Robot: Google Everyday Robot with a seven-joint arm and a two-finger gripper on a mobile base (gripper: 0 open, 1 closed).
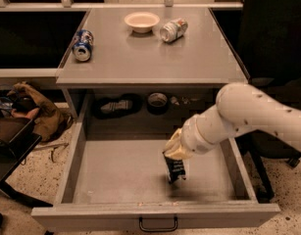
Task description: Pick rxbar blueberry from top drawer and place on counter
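Currently the gripper [172,152] hangs inside the top drawer [71,166], over the right half of that drawer's grey floor and nearer its front wall than its back. Its jaws are closed narrowly on the upper end of the rxbar blueberry [176,171], which hangs upright below them with its dark wrapper and pale print facing forward. The bar's lower end is close to the drawer floor, and a soft shadow lies under it; whether the tip touches the floor cannot be told. The white arm [258,112] reaches in across the drawer's right wall, sloping down to the gripper.

The drawer is pulled fully out, with its black handle [158,224] at the middle of its front face. Apart from the bar, nothing else is visible on its floor.

Directly above the drawer's back edge sits the desk [140,62]. On it, above the drawer's left wall, a blue soda can [83,44] lies on its side. Farther back from the drawer, near the desk's far edge, stands a pale bowl [141,21], and just to its right a silver can [173,30] lies tipped over.

Behind the drawer, in the dark space under the desk, rest a dark flat object [115,105] and a round one [157,100]. Left of the drawer, on the speckled ground, lies a crumpled brown bag [39,114].
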